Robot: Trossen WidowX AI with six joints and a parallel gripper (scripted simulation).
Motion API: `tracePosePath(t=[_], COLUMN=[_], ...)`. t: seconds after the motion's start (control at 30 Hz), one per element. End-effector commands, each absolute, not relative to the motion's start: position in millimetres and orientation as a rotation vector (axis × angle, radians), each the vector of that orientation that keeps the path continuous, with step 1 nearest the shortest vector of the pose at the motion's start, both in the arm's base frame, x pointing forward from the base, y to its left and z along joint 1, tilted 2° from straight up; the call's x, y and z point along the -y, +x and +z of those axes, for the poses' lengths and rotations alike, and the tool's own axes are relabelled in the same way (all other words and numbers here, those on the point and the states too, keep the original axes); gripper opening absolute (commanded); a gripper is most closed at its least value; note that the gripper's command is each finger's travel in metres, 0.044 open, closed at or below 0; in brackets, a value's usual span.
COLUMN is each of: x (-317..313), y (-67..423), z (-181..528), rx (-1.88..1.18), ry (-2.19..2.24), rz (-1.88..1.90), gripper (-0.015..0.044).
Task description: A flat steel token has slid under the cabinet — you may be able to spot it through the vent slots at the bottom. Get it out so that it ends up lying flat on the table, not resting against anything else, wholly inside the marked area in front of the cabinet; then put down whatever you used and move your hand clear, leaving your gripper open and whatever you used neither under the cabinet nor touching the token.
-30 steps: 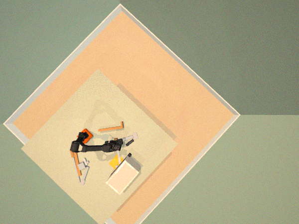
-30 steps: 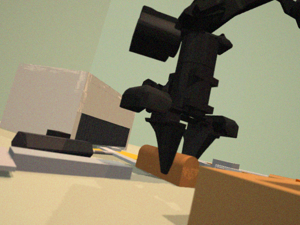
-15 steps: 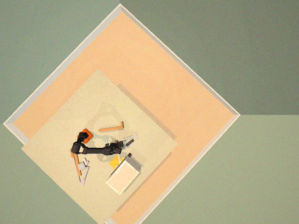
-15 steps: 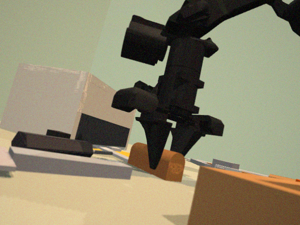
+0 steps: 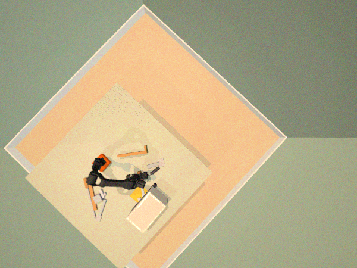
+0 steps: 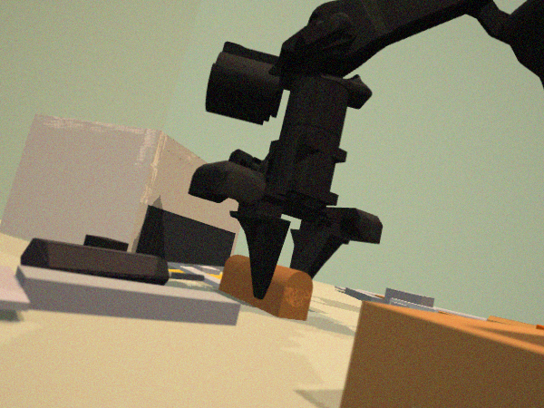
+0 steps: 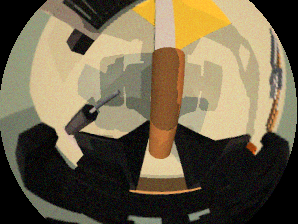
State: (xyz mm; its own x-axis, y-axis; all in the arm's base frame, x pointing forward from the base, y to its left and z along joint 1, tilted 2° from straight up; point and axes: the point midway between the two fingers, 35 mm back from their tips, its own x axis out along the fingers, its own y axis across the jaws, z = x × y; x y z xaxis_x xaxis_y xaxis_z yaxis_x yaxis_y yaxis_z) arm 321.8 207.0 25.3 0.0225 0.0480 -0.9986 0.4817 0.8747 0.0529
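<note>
Beside the cabinet [image 6: 91,181], my jaws grip the orange-handled rod [image 7: 164,99]; I should lift it level, aiming its pale end at the vent slots.

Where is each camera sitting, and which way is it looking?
Top: high overhead, looking straight down on the table, cabinet and yellow marked area; the whole arm shows.
Exterior: down near the tabletop, looking across and up at the claw shut on the orange handle; cabinet behind.
Wrist: on the arm, looking down along the handle toward the yellow area; dark claw parts frame the bottom.
Shared: exterior and wrist both show the handle.
</note>
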Motion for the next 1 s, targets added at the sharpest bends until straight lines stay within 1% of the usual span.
tracePosePath(t=[0.0,0.43,0.97], x=[-202.7,-192.5,-180.8], y=[330.4,348.5,342.4], z=[25.5,25.7,24.2], rx=[-1.52,-1.518,-1.518], ry=[0.435,0.434,0.433], rz=[-0.351,-0.352,-0.353], gripper=[0.0,0.0,0.0])
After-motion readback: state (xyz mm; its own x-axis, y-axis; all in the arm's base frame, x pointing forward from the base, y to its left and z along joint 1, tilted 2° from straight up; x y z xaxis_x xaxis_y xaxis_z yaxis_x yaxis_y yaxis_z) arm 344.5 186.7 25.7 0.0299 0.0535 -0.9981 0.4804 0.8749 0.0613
